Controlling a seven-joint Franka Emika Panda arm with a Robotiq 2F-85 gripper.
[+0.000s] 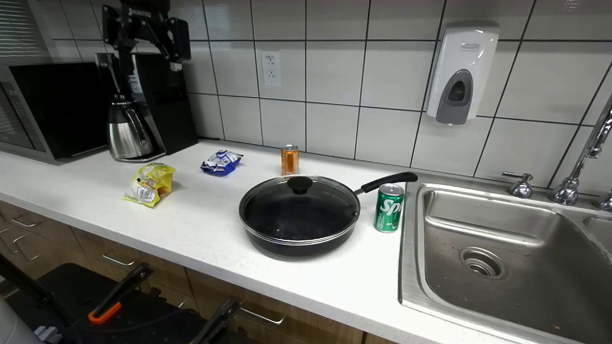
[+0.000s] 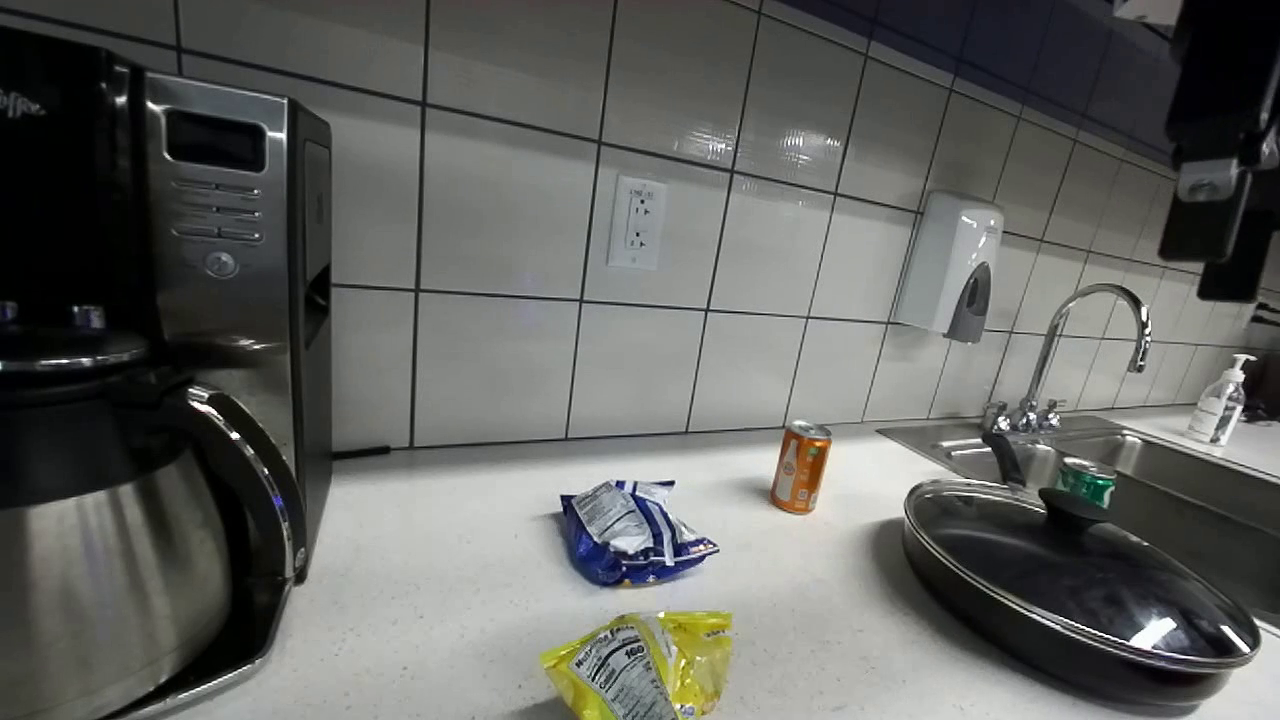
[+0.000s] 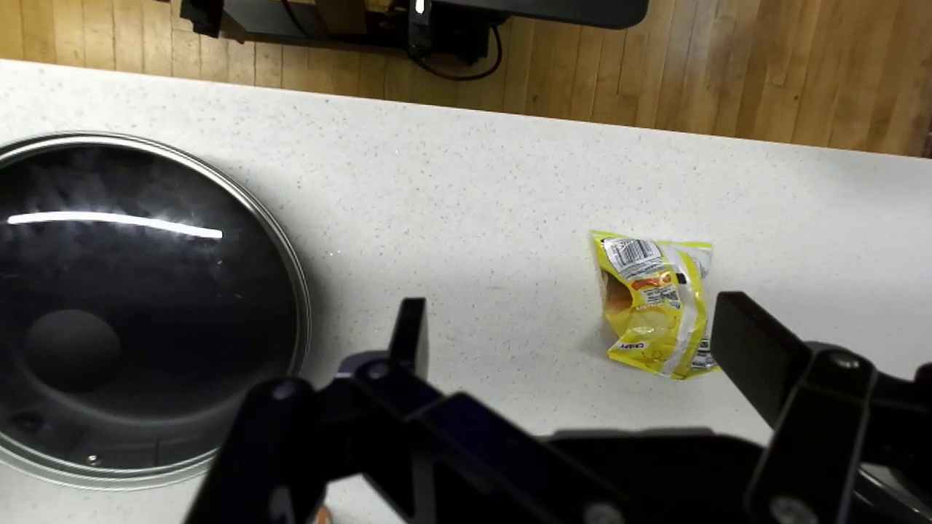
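The black two-finger gripper (image 3: 571, 327) is held well above the white speckled countertop (image 3: 466, 182) with its fingers spread wide; nothing is grasped, and no contact with any object is shown. The nearest object is judged to be the yellow printed plastic snack bag (image 3: 652, 313), which is laid on the countertop near the black and silver coffee maker (image 1: 165, 107). In the wrist view it is seen off-centre, in line with one fingertip.

Farther toward the white tiled wall (image 1: 330, 71), the crumpled blue and silver snack bag (image 1: 221, 162) and the orange cylindrical metal can (image 1: 289, 160) are found. The round black frying pan (image 1: 296, 251) is covered by a clear glass lid (image 1: 306, 215).

Caution: if the gripper were lowered without being re-centred, the yellow bag could be struck by a fingertip and crushed or pushed aside. If excessive force were applied, the contents could be broken; if only the thin film were pinched, slippage could result. If the lid knob (image 1: 300, 184) were caught, the lid could be dislodged. If the pan were shifted, the green cylindrical metal can (image 1: 388, 215), placed just beside its black handle (image 1: 389, 180), could be toppled.
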